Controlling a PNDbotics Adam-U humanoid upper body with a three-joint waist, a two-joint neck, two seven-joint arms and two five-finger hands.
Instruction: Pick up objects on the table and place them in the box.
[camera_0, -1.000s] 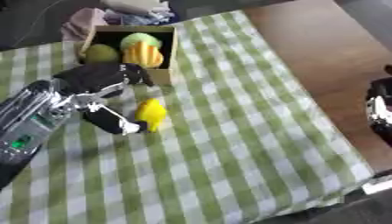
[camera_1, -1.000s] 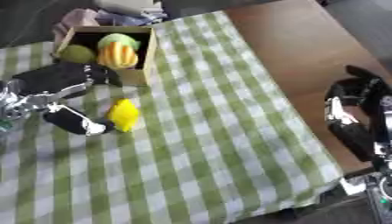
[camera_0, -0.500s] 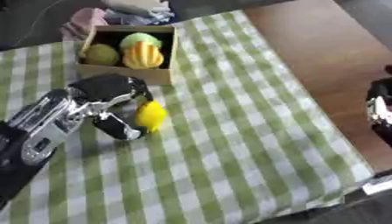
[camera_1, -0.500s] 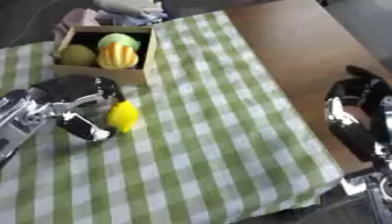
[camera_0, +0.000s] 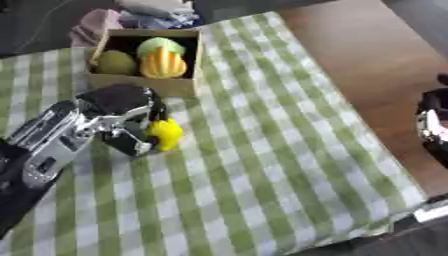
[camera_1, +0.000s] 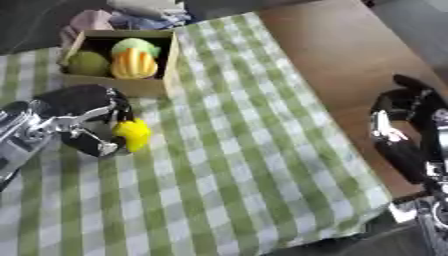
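Left hand (camera_0: 122, 117): it comes in from the left side and its fingers are curled round the yellow thing (camera_0: 164, 134), with the thumb below it.
Yellow thing: small and bright, right at the left hand, over the green and white checked cloth (camera_0: 262, 165), just in front of the box (camera_0: 147, 85). I cannot tell if it touches the cloth.
Box: brown cardboard, open on top, at the far left part of the cloth. It holds 3 things close together: a dark green round fruit (camera_0: 115, 62), an orange ribbed one (camera_0: 164, 64) and a light green one (camera_0: 160, 46) behind the orange one.
Behind the box: a heap of clothes, pink (camera_0: 94, 27) and pale (camera_0: 156, 7).
In the way: the left hand and its silver arm hide the cloth beside the yellow thing and part of the thing itself.
Table (camera_1: 350, 55): bare brown wood to the right of the cloth.
Right hand (camera_1: 404, 125): black, over the wood at the right edge, far from the box, fingers bent in and holding nothing.
Changed since 1 second ago: the left hand has closed in on the yellow thing. Then, the fingers were only beside it. The right hand has stayed in its place.
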